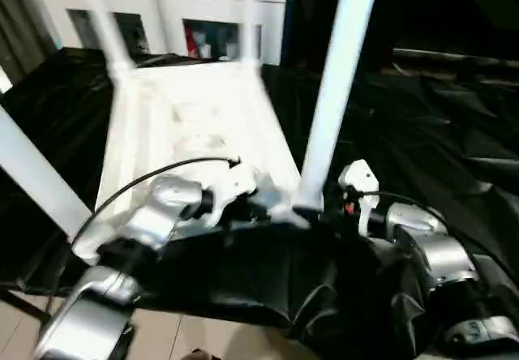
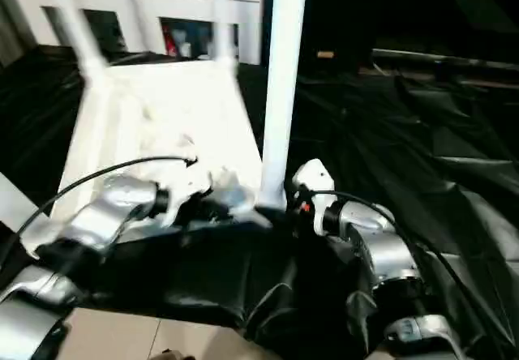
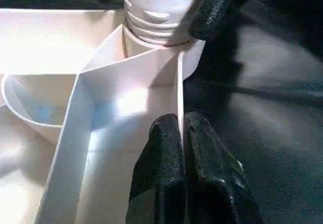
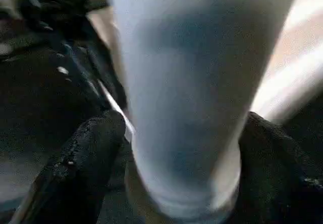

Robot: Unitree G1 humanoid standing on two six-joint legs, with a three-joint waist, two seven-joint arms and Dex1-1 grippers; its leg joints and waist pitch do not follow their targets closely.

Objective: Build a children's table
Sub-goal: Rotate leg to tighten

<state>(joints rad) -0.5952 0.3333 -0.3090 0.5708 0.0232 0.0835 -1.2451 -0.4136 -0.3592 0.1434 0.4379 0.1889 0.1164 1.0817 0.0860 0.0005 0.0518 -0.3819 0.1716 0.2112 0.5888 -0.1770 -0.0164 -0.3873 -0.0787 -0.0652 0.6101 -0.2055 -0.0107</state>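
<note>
With the upturned tabletop [image 1: 195,133] on the black-draped table [image 1: 454,133], the left hand [image 3: 182,133] pinches its rim while the right hand [image 4: 176,148] straddles the corner leg [image 1: 336,92], fingers apart, which could tip if poorly seated.

Motion-blurred, dim surroundings — glare on tabletop [image 1: 195,125], black cloth [image 1: 438,133] murky.
</note>
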